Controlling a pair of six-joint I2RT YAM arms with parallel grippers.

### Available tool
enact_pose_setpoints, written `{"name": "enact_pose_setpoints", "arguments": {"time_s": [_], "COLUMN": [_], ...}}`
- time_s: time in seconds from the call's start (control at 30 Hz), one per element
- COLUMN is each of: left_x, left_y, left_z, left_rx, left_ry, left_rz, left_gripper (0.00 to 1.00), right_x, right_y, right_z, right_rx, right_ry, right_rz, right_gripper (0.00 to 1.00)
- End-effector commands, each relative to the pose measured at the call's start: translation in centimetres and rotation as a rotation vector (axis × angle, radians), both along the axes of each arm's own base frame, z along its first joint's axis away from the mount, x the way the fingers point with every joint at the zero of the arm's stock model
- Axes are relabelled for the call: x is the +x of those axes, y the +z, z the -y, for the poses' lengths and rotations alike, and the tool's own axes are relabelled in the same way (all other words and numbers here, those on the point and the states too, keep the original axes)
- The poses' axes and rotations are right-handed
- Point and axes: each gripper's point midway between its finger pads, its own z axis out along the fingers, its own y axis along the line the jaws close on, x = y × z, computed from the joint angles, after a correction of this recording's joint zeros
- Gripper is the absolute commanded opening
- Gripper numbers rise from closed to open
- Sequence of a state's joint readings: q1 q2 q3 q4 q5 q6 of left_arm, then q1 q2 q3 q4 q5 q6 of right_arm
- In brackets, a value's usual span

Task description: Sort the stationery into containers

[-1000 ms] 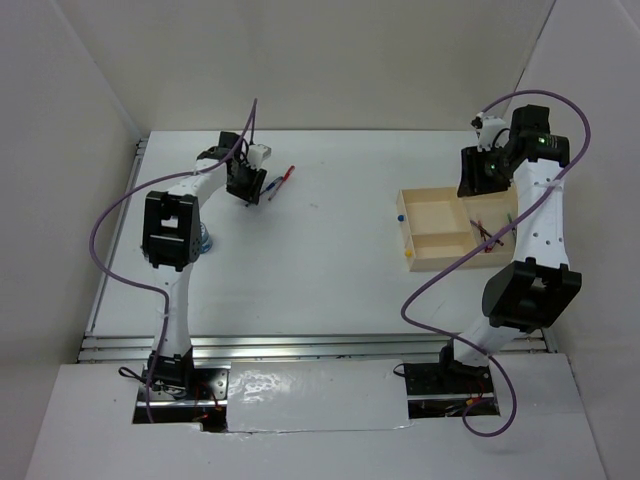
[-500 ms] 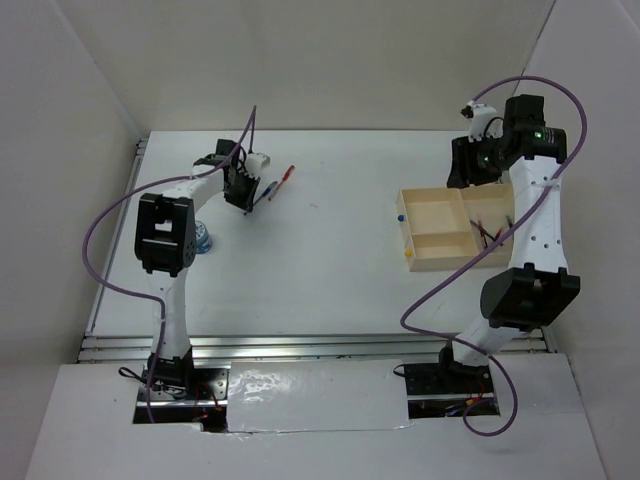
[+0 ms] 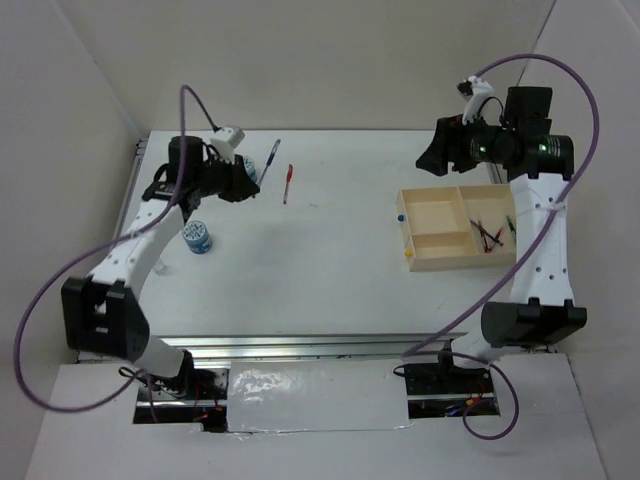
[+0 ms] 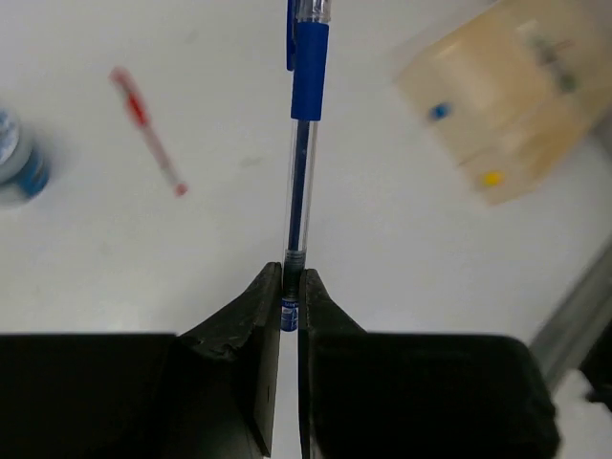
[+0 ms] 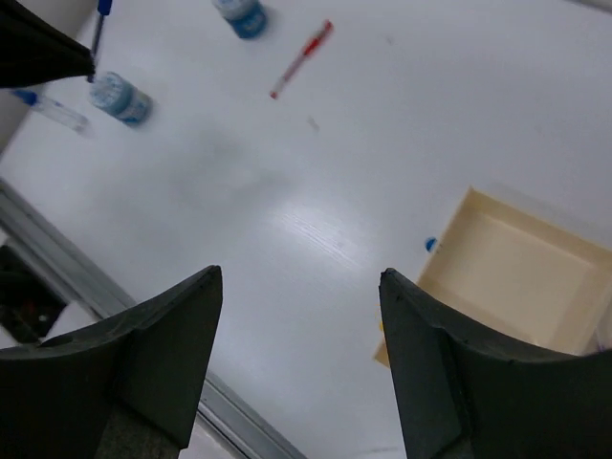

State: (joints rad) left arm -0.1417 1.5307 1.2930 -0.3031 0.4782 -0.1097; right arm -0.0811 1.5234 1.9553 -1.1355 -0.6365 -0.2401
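Observation:
My left gripper [image 4: 290,287] is shut on the back end of a blue pen [image 4: 304,143], held above the table's far left; the same blue pen [image 3: 272,158] sticks out beyond the fingers. A red pen [image 3: 288,183] lies on the table just right of it. One blue-and-white roll [image 3: 197,236] stands nearer the front; another roll [image 5: 241,14] sits left of the red pen [image 5: 301,57]. The beige tray [image 3: 430,262] is at the right, with a few pens [image 3: 487,233] in its right compartment. My right gripper [image 5: 301,275] hangs open and empty, high above the tray's far-left side.
A clear pen with a blue end [image 5: 53,110] lies beside the nearer roll [image 5: 120,96]. A metal rail [image 3: 300,345] runs along the table's front edge. White walls enclose the table. Purple cables loop from both arms.
The left gripper closed on the blue pen and lifted it off the table as the arm swung left. The right gripper rose away from the tray and opened wider.

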Motion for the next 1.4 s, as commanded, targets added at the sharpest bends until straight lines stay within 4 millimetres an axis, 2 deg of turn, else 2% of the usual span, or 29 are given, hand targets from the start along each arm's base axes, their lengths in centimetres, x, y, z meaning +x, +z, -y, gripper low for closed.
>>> {"name": "enact_pose_setpoints", "arguments": {"time_s": [0.0,0.03,0.07,0.1,0.13,0.17,0.23,0.27,0.37,0.4,0.47,0.53,0.57,0.6,0.7,0.93,1.2,1.37], "left_x": [-4.3,-5.8,-7.4,-8.2,-9.4,-10.6,-11.9,-12.3,-13.4,-13.8,-14.0,-14.2,-14.4,-14.7,-15.1,-15.6,-15.2,-15.2], "left_y": [11.8,12.1,16.4,17.4,18.0,20.1,21.2,21.7,23.1,23.6,23.8,23.9,23.9,24.1,24.0,23.6,22.8,22.7], "left_z": [5.0,5.9,6.2,6.6,7.2,7.5,8.1,8.3,9.0,9.2,9.3,9.4,9.5,9.5,9.6,9.8,9.9,10.0], "left_rx": [-0.357,-0.455,-0.517,-0.56,-0.638,-0.687,-0.798,-0.831,-0.892,-0.903,-0.911,-0.912,-0.911,-0.908,-0.901,-0.901,-0.893,-0.887], "left_ry": [-0.192,-0.188,-0.232,-0.241,-0.244,-0.277,-0.297,-0.308,-0.34,-0.358,-0.365,-0.377,-0.385,-0.4,-0.406,-0.412,-0.385,-0.385], "left_rz": [0.254,0.204,0.348,0.365,0.315,0.375,0.319,0.317,0.316,0.316,0.304,0.301,0.306,0.319,0.315,0.299,0.254,0.257], "left_gripper": [0.0,0.0,0.0,0.0,0.0,0.0,0.0,0.0,0.0,0.0,0.0,0.0,0.0,0.0,0.0,0.0,0.0,0.0], "right_x": [-2.9,-3.6,-4.1,-4.5,-5.7,-6.2,-8.1,-9.3,-9.6,-9.9,-10.1,-9.3,-9.5,-8.9,-8.3,-7.6,-7.6,-7.5], "right_y": [8.2,11.2,10.9,11.6,14.6,14.1,16.4,16.7,17.4,17.1,17.1,15.9,16.1,15.2,14.2,13.9,14.6,14.3], "right_z": [-4.3,-5.0,-6.3,-7.0,-7.6,-9.4,-11.1,-13.1,-15.5,-17.1,-18.5,-20.7,-20.9,-21.8,-23.1,-24.7,-25.8,-26.2], "right_rx": [0.239,0.273,0.36,0.393,0.41,0.452,0.512,0.541,0.57,0.583,0.595,0.595,0.596,0.592,0.611,0.632,0.656,0.652], "right_ry": [0.136,0.164,0.183,0.201,0.239,0.277,0.329,0.388,0.415,0.447,0.473,0.489,0.487,0.478,0.479,0.494,0.536,0.541], "right_rz": [0.217,0.336,0.289,0.314,0.455,0.441,0.517,0.508,0.498,0.47,0.455,0.412,0.423,0.39,0.338,0.298,0.3,0.292], "right_gripper": [0.74,0.74,0.74,0.74,0.74,0.74,0.73,0.73,0.72,0.71,0.72,0.71,0.71,0.71,0.71,0.71,0.65,0.53]}}
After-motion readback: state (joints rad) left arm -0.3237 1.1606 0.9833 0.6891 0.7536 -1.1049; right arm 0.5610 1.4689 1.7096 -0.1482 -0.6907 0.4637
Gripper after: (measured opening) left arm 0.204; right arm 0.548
